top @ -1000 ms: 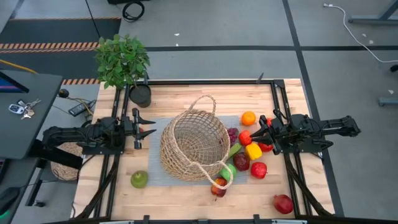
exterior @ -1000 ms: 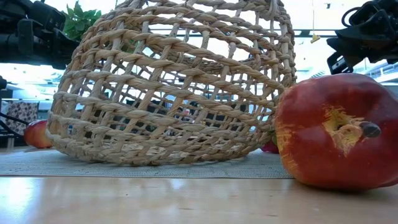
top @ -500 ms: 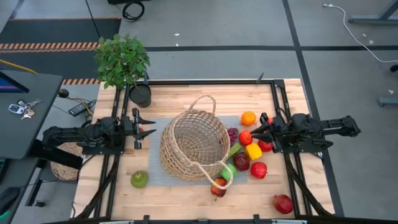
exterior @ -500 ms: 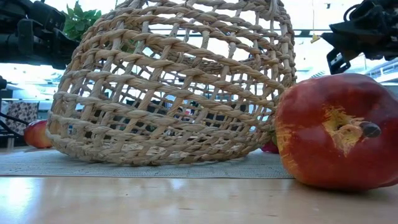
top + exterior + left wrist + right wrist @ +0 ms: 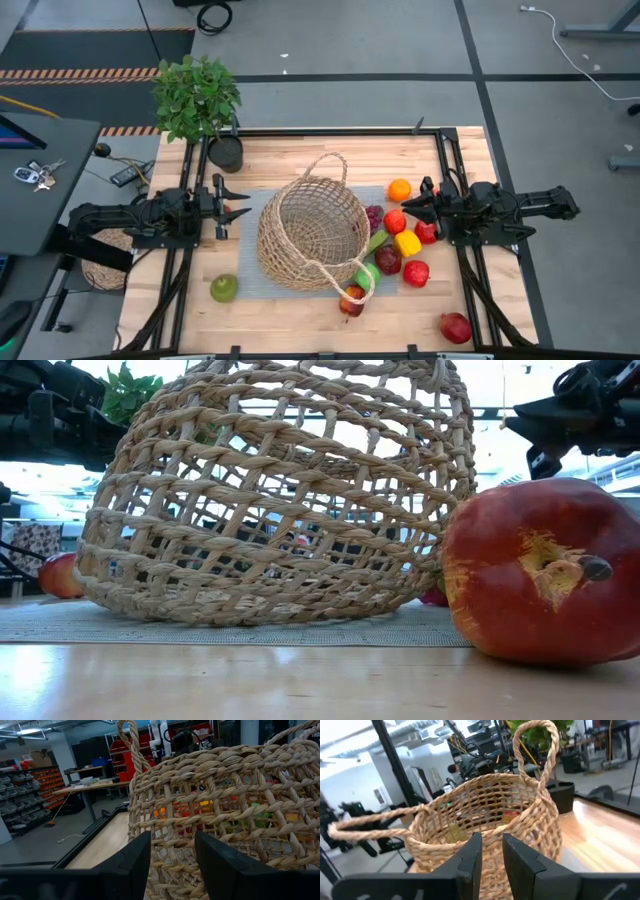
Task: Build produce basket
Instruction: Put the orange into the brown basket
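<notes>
The tan wicker basket [image 5: 313, 235] stands mouth up on a grey mat [image 5: 250, 285] at the table's middle, one loop handle raised and one drooping toward the near edge. Most of the produce lies on the table to its right: an orange [image 5: 399, 190], a yellow pepper [image 5: 407, 242], red fruits [image 5: 416, 272] and purple grapes [image 5: 374, 214]. A red-and-yellow apple [image 5: 540, 570] lies near the front edge, a pomegranate [image 5: 455, 327] at the near right and a green apple [image 5: 223, 288] at the near left. My left gripper [image 5: 240, 203] hovers level left of the basket, part open. My right gripper [image 5: 408, 206] hovers slightly open above the fruit.
A leafy potted plant [image 5: 197, 95] and a black pot [image 5: 226, 153] stand at the far left corner. Black rails [image 5: 455, 160] run along the table's sides. A smaller wicker object [image 5: 105, 268] and a dark desk [image 5: 40, 180] lie off the left edge.
My right gripper has tipped its fingers upward to about level and swung them slightly toward the table's far edge, staying slightly open. The basket and the produce have not moved.
</notes>
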Controlling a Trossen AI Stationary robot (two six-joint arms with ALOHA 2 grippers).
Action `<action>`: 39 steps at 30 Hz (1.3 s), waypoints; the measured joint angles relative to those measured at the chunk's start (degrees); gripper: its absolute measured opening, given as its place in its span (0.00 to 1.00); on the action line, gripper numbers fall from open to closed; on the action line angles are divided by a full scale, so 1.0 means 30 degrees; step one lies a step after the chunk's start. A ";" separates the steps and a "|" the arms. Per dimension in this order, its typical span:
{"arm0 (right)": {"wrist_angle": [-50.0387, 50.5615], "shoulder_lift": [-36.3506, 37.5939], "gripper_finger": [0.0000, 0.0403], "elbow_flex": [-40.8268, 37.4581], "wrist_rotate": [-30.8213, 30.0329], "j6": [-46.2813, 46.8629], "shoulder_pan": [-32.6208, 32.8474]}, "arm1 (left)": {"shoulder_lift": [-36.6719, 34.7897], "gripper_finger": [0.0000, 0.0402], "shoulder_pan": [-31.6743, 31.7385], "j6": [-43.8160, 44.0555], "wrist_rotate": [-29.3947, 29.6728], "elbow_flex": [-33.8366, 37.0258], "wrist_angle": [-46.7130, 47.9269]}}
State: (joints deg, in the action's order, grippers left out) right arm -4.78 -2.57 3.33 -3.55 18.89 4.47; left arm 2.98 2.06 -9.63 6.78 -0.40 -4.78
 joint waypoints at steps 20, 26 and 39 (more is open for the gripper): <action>1.0427 -0.7415 0.30 0.4968 -0.3601 0.5289 -0.1399 | 0.0007 0.40 0.0003 0.0000 -0.0004 0.0002 0.0007; 1.0485 -1.1074 0.50 0.7181 -0.3376 0.4356 -0.2245 | 0.0007 0.40 -0.0001 0.0000 -0.0004 0.0003 0.0007; 1.7379 -1.6841 0.85 1.2917 -0.2988 0.1202 -0.6320 | 0.0007 0.40 -0.0004 0.0000 -0.0004 0.0001 0.0007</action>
State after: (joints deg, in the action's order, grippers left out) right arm 47.36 -53.09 42.09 -12.52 22.49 -14.49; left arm 3.01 2.04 -9.63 6.76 -0.40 -4.75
